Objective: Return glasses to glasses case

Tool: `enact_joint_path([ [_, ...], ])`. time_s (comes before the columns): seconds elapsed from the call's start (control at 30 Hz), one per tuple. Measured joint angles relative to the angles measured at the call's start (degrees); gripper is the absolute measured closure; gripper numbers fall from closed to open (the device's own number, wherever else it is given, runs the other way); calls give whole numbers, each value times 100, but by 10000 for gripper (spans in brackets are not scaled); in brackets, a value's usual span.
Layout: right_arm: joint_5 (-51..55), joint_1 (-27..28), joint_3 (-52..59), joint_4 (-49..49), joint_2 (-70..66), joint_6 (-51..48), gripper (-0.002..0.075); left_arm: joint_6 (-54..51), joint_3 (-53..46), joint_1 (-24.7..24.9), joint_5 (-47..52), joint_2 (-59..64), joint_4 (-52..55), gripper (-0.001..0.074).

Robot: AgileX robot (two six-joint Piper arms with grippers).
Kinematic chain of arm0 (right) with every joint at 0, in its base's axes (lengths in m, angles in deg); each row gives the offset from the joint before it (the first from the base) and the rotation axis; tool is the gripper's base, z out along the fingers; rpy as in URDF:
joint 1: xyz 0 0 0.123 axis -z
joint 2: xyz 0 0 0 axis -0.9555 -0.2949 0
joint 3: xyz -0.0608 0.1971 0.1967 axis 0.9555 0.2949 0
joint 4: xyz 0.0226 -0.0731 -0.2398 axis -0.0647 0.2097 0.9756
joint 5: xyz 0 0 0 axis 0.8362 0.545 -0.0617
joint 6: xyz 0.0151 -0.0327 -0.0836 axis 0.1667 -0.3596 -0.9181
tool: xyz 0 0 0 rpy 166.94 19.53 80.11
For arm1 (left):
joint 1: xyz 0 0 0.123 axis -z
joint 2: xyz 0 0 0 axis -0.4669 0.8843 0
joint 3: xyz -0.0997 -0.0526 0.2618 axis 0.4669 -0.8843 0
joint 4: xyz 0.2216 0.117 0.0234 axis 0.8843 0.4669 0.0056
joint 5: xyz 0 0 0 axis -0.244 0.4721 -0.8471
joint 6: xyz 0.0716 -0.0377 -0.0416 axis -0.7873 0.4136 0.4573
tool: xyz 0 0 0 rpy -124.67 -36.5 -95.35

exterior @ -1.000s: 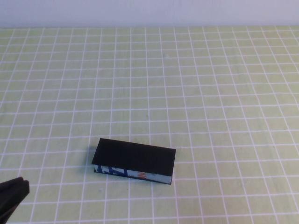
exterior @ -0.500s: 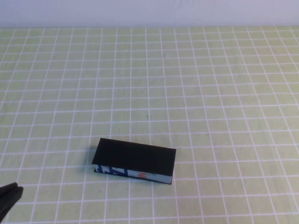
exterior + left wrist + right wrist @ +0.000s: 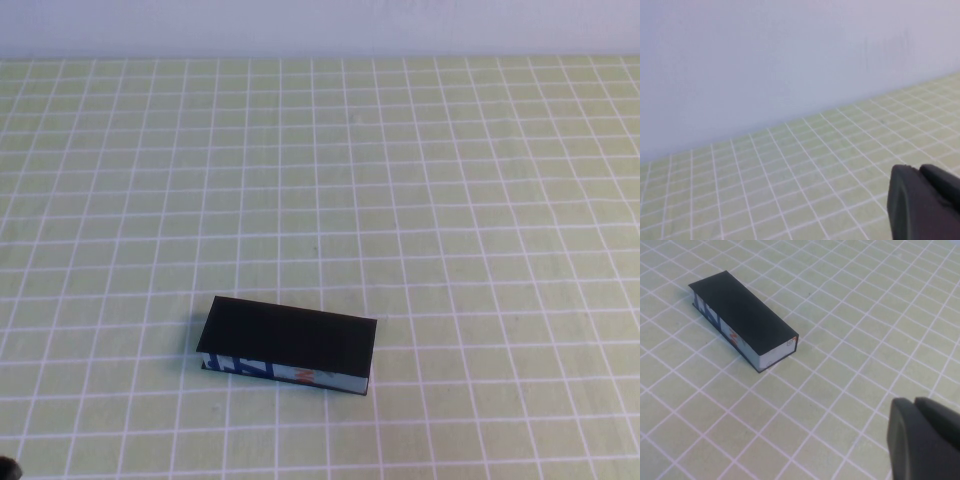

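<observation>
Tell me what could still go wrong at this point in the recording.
The glasses case lies with its lid down and no glasses show anywhere, so whether they are inside cannot be checked. The right gripper, shut, hangs beside the case and could nudge it if it swings that way. The left gripper sits at the table's near left edge, away from the case.

A bare test setup, more lab than home: the bench (image 3: 480,180) is covered edge to edge with a pale green cloth printed in a white grid, and a plain pale wall (image 3: 765,60) rises straight from its far edge, unfurnished and undecorated.
</observation>
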Motion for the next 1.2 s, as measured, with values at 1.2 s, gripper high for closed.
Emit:
enact_joint_path([
  [1.2,3,0,0,-562,0,0,743,567,-1569,-891,1478,-1594,-794,738],
])
